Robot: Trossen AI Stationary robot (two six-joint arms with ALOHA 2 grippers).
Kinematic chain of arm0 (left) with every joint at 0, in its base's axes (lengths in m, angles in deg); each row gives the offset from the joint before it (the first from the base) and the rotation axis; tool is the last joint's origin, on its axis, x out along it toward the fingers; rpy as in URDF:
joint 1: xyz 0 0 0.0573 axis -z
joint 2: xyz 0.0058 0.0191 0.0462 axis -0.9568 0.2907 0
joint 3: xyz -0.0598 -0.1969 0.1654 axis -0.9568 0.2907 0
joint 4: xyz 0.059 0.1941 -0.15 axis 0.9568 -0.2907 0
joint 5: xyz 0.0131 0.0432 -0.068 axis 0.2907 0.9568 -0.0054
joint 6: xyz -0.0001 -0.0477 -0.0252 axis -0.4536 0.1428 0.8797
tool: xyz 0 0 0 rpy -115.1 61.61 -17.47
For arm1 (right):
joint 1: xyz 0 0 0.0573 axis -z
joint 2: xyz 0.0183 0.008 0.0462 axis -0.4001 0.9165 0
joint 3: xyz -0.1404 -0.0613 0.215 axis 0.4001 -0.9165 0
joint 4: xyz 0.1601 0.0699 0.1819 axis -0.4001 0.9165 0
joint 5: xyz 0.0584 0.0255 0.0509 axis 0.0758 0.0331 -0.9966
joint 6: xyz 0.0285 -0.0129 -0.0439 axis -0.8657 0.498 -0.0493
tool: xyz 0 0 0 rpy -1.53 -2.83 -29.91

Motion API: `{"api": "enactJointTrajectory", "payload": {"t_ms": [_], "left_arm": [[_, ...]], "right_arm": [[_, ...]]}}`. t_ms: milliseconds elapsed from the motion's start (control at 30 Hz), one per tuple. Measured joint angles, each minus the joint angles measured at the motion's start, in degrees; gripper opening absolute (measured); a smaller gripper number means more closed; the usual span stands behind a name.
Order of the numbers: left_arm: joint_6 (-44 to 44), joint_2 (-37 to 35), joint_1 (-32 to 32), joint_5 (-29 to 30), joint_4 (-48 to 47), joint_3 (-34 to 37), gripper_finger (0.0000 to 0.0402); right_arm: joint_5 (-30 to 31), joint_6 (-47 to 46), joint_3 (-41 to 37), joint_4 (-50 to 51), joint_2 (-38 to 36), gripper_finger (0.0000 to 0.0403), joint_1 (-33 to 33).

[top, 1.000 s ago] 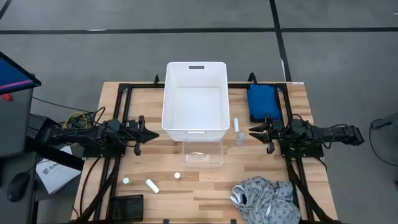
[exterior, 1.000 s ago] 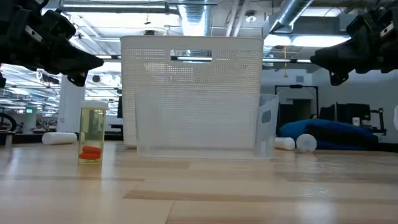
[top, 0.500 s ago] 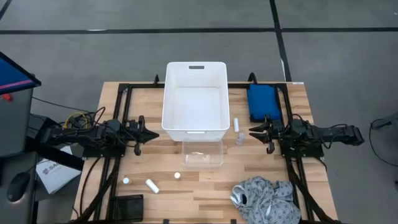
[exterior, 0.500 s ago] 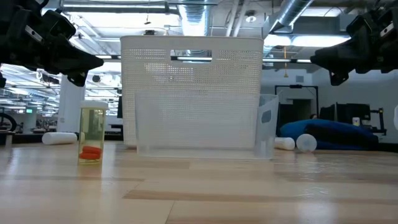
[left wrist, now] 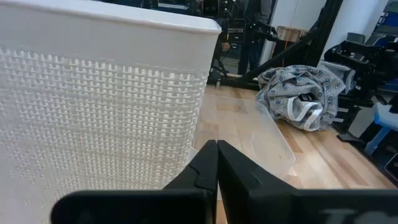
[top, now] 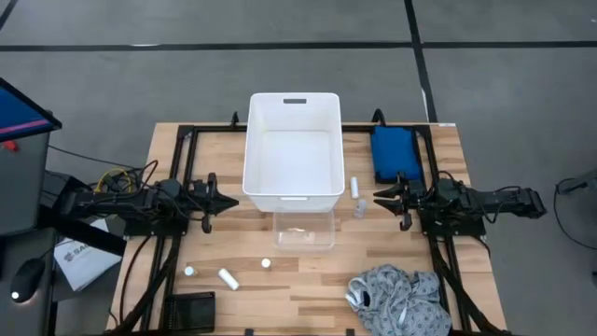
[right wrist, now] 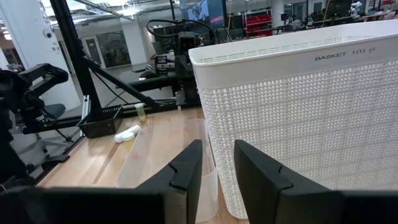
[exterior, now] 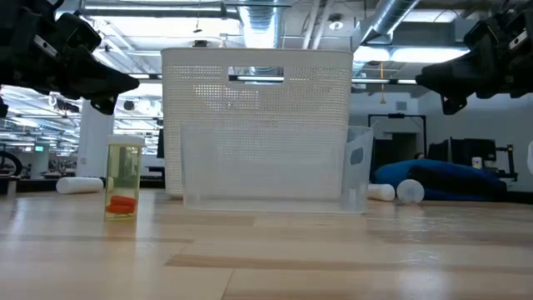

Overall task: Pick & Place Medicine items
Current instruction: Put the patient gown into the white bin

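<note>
Both arms hover above the desk (top: 308, 285), flanking the white basket (top: 293, 147). The left end effector (top: 227, 201) is closed and empty; the right end effector (top: 381, 197) stands slightly parted, also empty. Medicine items (top: 228, 277) lie scattered on the front-left boards (two more (top: 354, 186) beside the basket's right wall).

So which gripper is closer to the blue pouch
Right. The right gripper hovers just beside the blue pouch, while the left gripper sits across the white basket from it.
</note>
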Motion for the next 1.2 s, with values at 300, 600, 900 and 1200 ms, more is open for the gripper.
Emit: {"api": "enactJointTrajectory", "payload": {"t_ms": [300,600,900,1200], "left_arm": [[44.4,0.5,0.0,4.2,10.8,0.0,0.0001],[60.3,0.5,0.0,11.0,28.5,0.0,0.0001],[59.1,1.6,0.0,16.8,30.8,0.0,0.0001],[48.1,1.6,0.0,19.7,37.3,0.0,0.0063]], "right_arm": [[0.0,0.0,0.0,0.0,0.0,0.0091,0.0],[0.0,0.0,0.0,0.0,0.0,0.0091,0.0],[0.0,0.0,0.0,0.0,0.0,0.0091,0.0],[1.4,6.3,0.0,-0.5,0.0,0.0091,0.3]]}}
